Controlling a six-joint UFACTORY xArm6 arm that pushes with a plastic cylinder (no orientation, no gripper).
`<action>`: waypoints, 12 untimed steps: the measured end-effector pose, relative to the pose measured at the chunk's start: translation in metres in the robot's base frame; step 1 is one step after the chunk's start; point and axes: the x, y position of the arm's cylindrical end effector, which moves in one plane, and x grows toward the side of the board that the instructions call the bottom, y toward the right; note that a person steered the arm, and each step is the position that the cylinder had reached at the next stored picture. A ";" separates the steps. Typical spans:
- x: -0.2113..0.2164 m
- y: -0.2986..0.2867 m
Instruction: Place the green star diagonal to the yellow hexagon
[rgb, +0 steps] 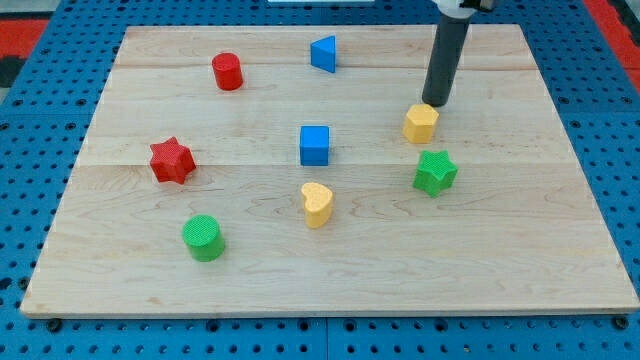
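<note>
The green star (435, 172) lies on the wooden board at the view's right, just below and slightly right of the yellow hexagon (421, 123). The two blocks sit close, with a small gap between them. My tip (434, 103) is at the end of the dark rod that comes down from the view's top. It stands just above the yellow hexagon's upper right edge, touching it or nearly so, and well above the green star.
Other blocks on the board (560, 290): a blue cube (314, 145), a yellow heart (317, 204), a green cylinder (204, 238), a red star (171, 160), a red cylinder (228, 72) and a blue triangle (324, 53).
</note>
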 end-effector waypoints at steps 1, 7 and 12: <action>0.060 0.025; 0.032 -0.043; 0.115 -0.026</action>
